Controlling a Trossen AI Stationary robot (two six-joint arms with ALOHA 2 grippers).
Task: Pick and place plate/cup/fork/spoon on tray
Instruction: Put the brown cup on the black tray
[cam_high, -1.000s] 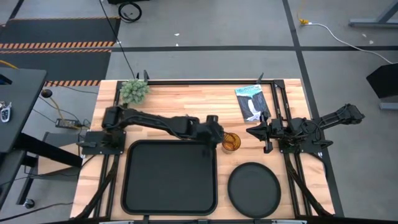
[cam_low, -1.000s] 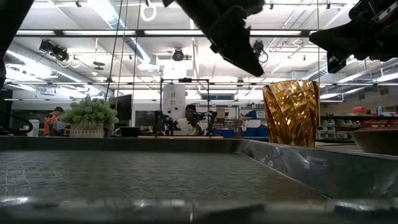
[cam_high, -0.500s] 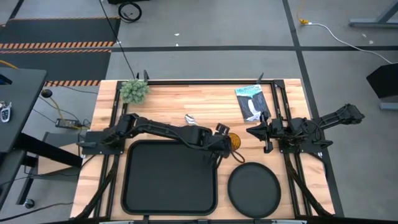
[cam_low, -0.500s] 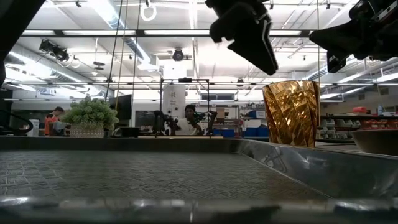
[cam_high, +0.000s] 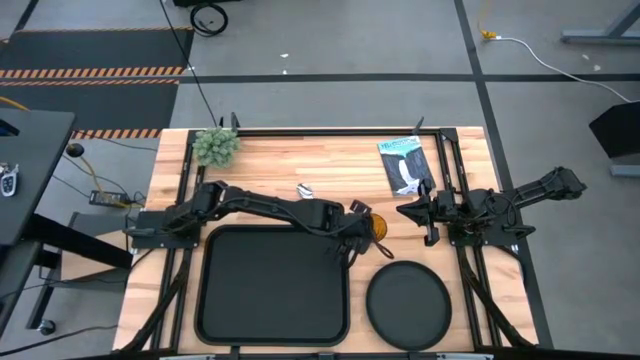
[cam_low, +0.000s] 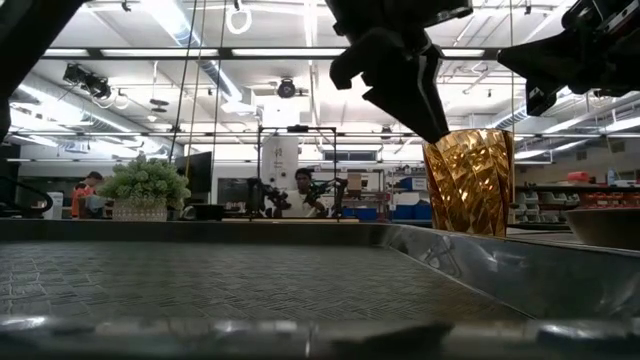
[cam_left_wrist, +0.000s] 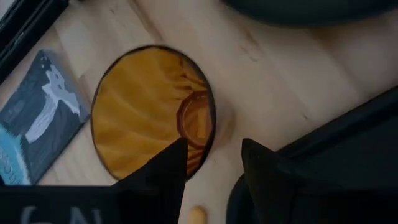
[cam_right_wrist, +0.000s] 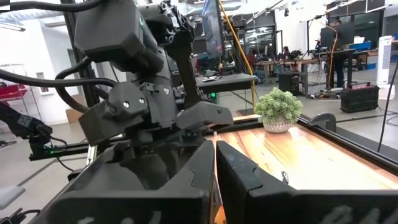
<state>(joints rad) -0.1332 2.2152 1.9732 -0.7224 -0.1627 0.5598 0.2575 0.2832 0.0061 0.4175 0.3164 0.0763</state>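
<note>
The amber cup (cam_high: 378, 228) stands upright on the wood just past the tray's far right corner; it also shows in the low view (cam_low: 468, 180) and the left wrist view (cam_left_wrist: 149, 112). My left gripper (cam_high: 358, 232) is open right above the cup's rim. In the left wrist view (cam_left_wrist: 211, 149) one finger is over the cup's inside and one outside it. The black tray (cam_high: 275, 285) and the round black plate (cam_high: 408, 305) lie near the front edge. A silver utensil end (cam_high: 305, 190) shows beside the left arm; I cannot tell if it is fork or spoon. My right gripper (cam_high: 412, 212) is shut and waits at the right.
A small potted plant (cam_high: 216, 146) stands at the far left corner. A printed packet (cam_high: 404, 165) lies at the far right. Black frame rails run along the table's sides. People show in the room behind the table in the low view.
My left gripper has gone toward the table's near edge and right, off the utensil, and has come down to the cup's rim. The cup has not moved.
</note>
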